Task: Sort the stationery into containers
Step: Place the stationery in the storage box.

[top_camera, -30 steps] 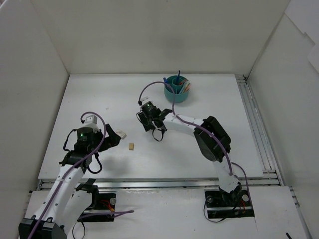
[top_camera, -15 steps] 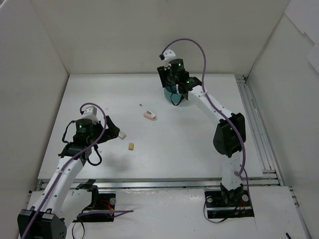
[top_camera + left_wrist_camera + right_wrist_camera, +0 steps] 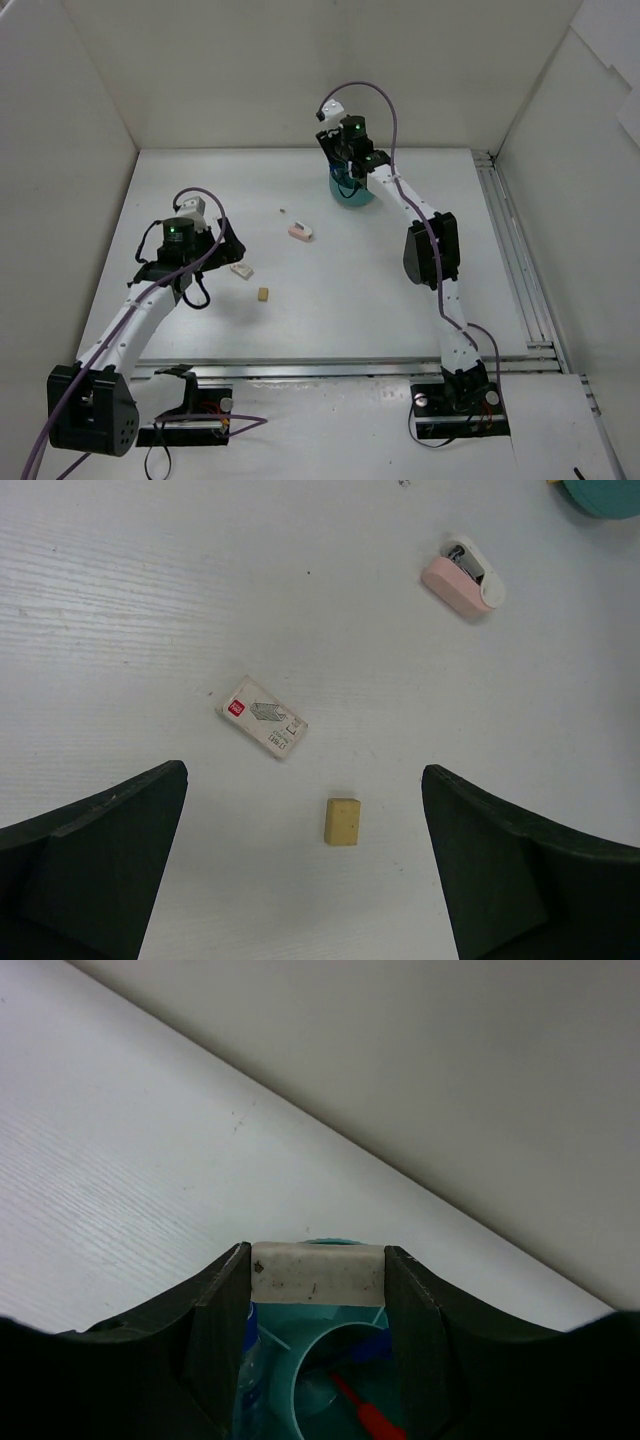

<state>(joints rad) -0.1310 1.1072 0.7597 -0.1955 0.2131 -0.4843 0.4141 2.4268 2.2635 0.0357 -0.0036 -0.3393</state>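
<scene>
Table (image 3: pixel 120 590): white eraser (image 3: pixel 318 1272) in right hand (image 3: pixel 318 1266), over cup (image 3: pixel 296 1385).

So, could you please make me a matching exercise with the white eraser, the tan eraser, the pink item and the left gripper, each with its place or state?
Things:
1. white eraser
2. tan eraser
3. pink item
4. left gripper

Places or states:
A. open, holding nothing
B. on the table, the loose item nearest the teal cup
C. clamped in the right gripper, above the teal cup
D. on the table, close to the small white printed item

Pairs: 1-C; 2-D; 3-B; 4-A
</scene>
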